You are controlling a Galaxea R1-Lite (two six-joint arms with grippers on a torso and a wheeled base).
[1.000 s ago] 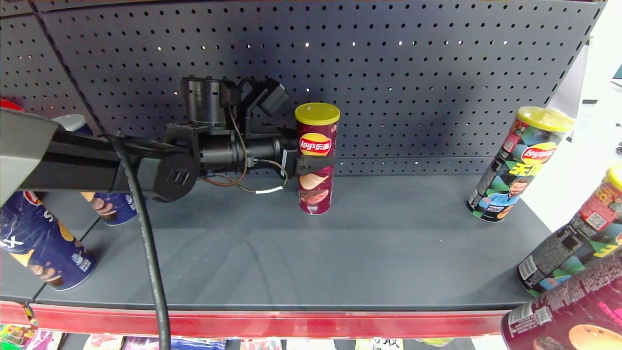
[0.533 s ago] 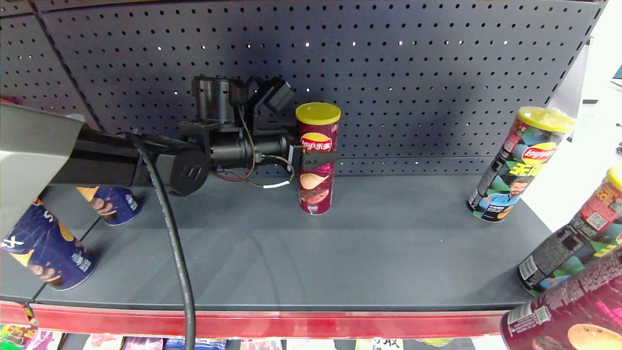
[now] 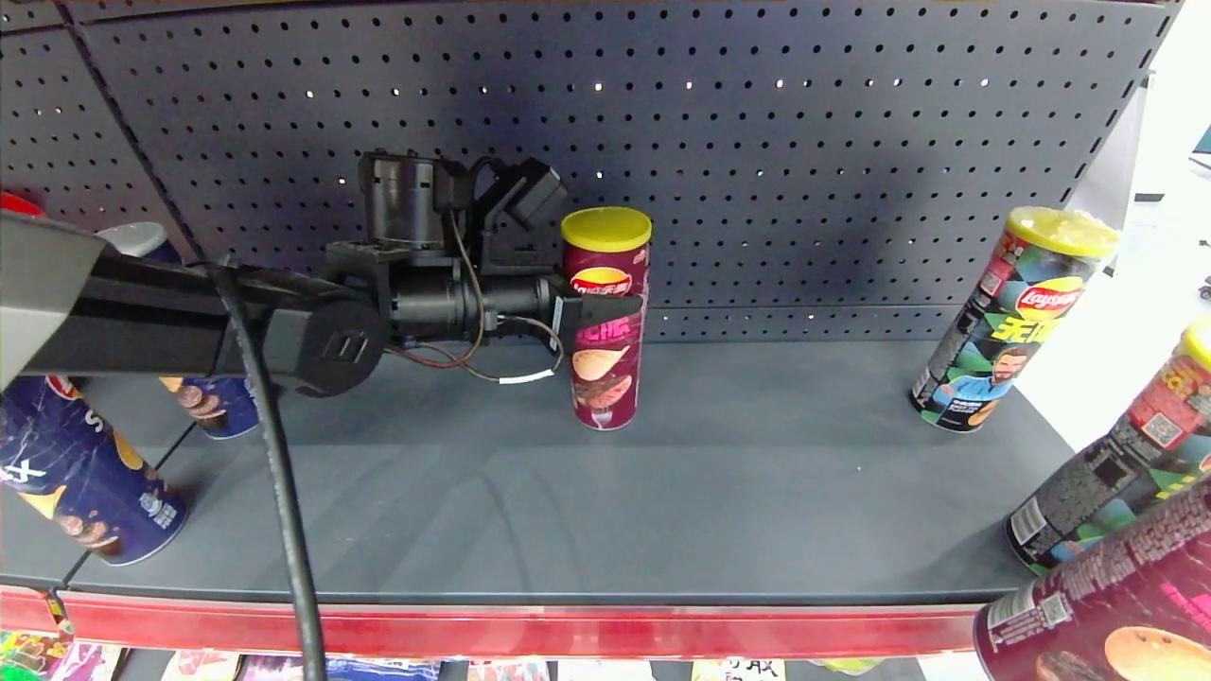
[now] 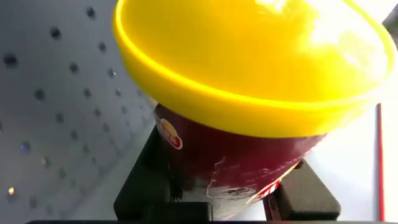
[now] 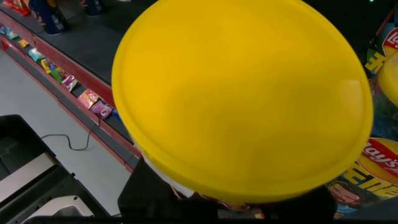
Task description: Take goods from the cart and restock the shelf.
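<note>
A maroon chips can (image 3: 604, 378) with a yellow lid stands upright on the grey shelf (image 3: 738, 511), near the pegboard. My left gripper (image 3: 605, 312) comes in from the left and is shut around the can's middle. In the left wrist view, the black fingers (image 4: 144, 186) press on either side of the maroon body (image 4: 236, 165) under the yellow lid (image 4: 249, 56). A second maroon can (image 3: 1107, 615) is at the lower right of the head view. Its yellow lid (image 5: 242, 93) hides most of my right gripper (image 5: 230, 208), which is shut on it.
Two green-and-black cans (image 3: 1017, 322) (image 3: 1116, 463) stand at the shelf's right end. Blue cans (image 3: 85, 473) (image 3: 213, 402) stand at its left. A red lip (image 3: 530, 629) runs along the front edge. The pegboard (image 3: 757, 142) closes the back. Bare shelf lies between the groups.
My left gripper and its can moved a little left and toward the shelf front, and the can's label has turned. The right can stays where it was.
</note>
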